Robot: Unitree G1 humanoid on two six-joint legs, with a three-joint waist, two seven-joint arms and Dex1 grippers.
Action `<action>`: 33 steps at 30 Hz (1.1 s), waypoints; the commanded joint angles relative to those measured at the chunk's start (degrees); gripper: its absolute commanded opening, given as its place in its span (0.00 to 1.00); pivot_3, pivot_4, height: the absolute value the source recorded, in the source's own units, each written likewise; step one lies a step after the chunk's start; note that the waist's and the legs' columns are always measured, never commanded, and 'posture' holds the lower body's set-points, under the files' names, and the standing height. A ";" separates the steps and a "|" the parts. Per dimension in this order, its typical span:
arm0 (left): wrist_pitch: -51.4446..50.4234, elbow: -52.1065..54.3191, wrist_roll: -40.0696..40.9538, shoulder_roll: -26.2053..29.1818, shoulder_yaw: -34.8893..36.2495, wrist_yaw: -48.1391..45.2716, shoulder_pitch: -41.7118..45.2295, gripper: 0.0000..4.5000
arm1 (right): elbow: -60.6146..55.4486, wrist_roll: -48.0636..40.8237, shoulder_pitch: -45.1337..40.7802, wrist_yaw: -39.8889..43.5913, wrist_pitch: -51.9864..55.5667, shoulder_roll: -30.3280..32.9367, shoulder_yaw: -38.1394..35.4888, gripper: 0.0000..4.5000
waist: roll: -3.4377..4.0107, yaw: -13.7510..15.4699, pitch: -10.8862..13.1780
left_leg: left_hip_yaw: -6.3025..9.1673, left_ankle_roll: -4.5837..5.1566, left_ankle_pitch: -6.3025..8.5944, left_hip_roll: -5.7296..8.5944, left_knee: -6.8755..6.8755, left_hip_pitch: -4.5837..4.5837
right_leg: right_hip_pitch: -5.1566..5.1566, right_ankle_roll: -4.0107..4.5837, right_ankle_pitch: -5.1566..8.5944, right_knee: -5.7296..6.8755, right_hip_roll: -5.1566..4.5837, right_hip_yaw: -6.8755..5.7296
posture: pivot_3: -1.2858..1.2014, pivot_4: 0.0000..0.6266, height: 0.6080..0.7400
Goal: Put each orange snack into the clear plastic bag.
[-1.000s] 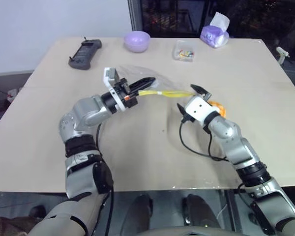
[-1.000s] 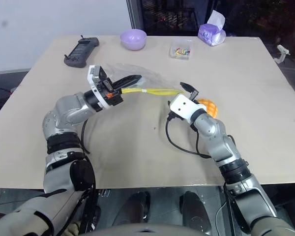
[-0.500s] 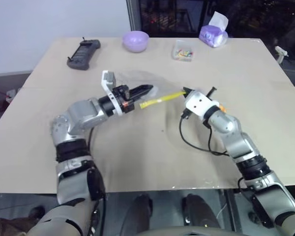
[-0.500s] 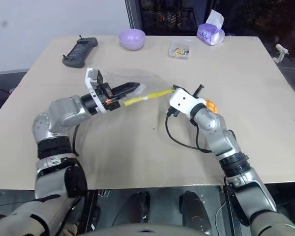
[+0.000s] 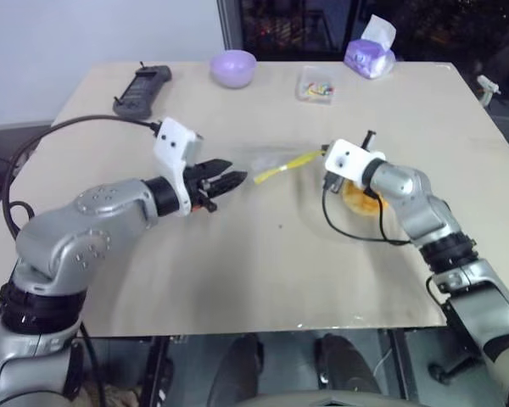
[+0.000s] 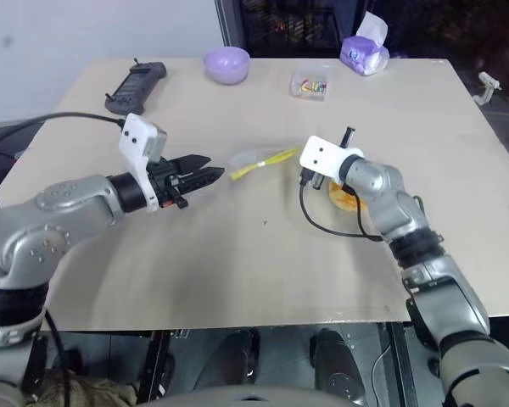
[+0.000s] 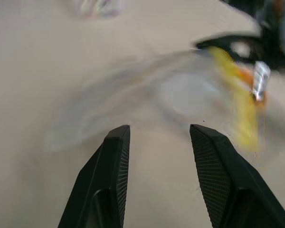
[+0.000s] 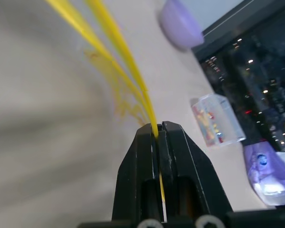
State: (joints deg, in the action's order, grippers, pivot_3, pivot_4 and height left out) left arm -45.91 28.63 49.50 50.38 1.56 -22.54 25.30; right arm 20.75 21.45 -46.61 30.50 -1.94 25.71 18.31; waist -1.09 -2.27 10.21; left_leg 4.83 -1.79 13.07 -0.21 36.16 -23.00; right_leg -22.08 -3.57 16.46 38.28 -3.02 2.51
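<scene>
Mid-table, right hand (image 8: pixel 157 130) pinches clear plastic bag (image 6: pixel 259 159) (yellow strip); left hand (image 6: pixel 205 174) parted, empty.

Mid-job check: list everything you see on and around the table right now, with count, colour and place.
orange snack: one, orange-yellow, on the table under the right forearm
clear plastic bag: one, transparent with yellow seal strip, mid-table, strip end pinched
bowl: one, purple, far edge
clear box: one, colourful bits inside, far edge
tissue pack: one, purple, far right corner
handheld device: one, black, far left
table: one, beige
left gripper: black fingers, open, short of the bag
right gripper: black fingers, shut on the bag's strip
</scene>
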 commanded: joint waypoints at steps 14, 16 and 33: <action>-8.00 12.99 -34.73 -1.47 -19.79 5.99 7.47 0.47 | 1.22 0.68 -6.75 5.90 2.89 -3.45 1.57 0.00 | 0.05 -0.07 0.06 | 0.07 0.16 0.09 -0.01 -0.02 -0.11 | -0.01 -0.02 -0.01 -0.12 0.05 -0.08 | 0.52 0.24 1.00; -10.73 12.76 -35.57 -3.17 -20.26 6.36 7.84 0.47 | 0.56 0.79 -6.50 6.01 3.49 -3.50 1.55 0.00 | 0.05 -0.14 0.06 | 0.07 0.08 0.04 -0.01 -0.02 -0.11 | -0.01 -0.02 -0.01 -0.12 0.05 -0.08 | 0.52 0.24 1.00; -5.30 7.26 -46.41 -3.50 -24.70 -0.31 7.95 0.01 | -3.83 1.49 -4.55 5.70 7.52 -2.59 0.63 0.00 | 0.05 -0.10 0.07 | 0.06 0.04 0.02 -0.03 0.04 -0.12 | -0.06 -0.02 -0.01 -0.01 0.06 -0.07 | 0.52 0.24 1.00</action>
State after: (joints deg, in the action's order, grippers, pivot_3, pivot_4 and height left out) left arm -53.21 35.78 5.21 46.47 -23.22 -22.36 33.19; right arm 20.04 23.05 -50.78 36.57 5.16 22.40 20.35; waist -1.04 -2.37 10.28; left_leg 4.89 -1.75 13.09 -0.23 36.21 -23.12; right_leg -22.15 -3.58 16.45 38.29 -2.96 2.44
